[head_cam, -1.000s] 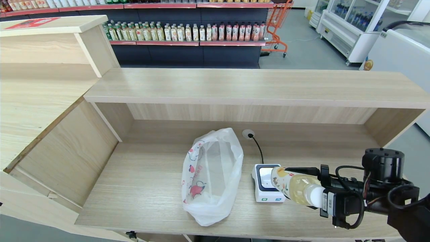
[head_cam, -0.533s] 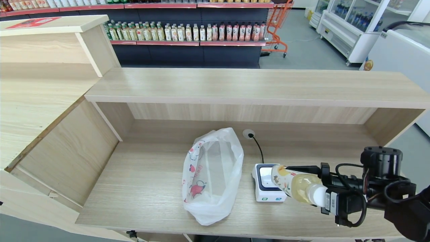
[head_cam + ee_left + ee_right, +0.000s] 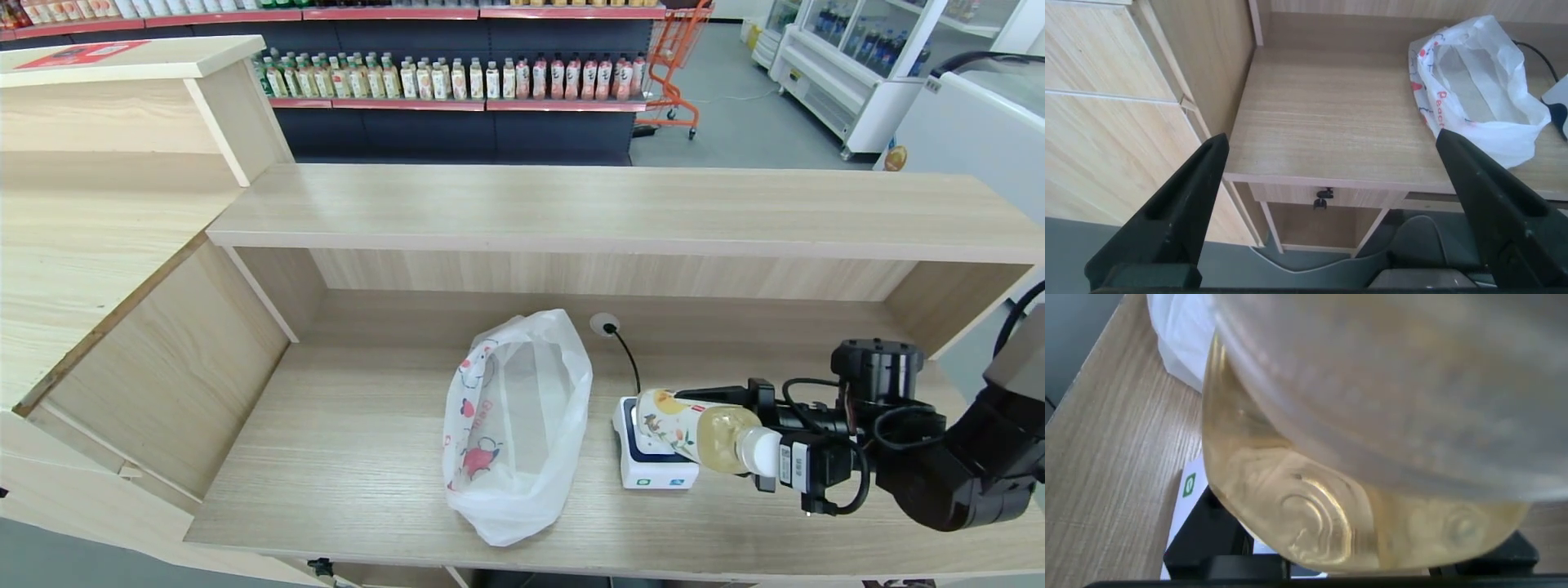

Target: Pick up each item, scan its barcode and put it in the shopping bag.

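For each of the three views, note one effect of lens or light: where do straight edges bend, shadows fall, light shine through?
Head view: the counter has a straight top edge that bows slightly, a wide-lens effect, with shadow under it. Left wrist view: the shopping bag glints white. Right wrist view: light glows through the bottle and its yellow drink.

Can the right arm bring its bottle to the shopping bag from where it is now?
Probably yes. The right pincer holds the bottle over the scanner, just beside the bag. Only bare counter lies between them, and the bag's mouth looks open.
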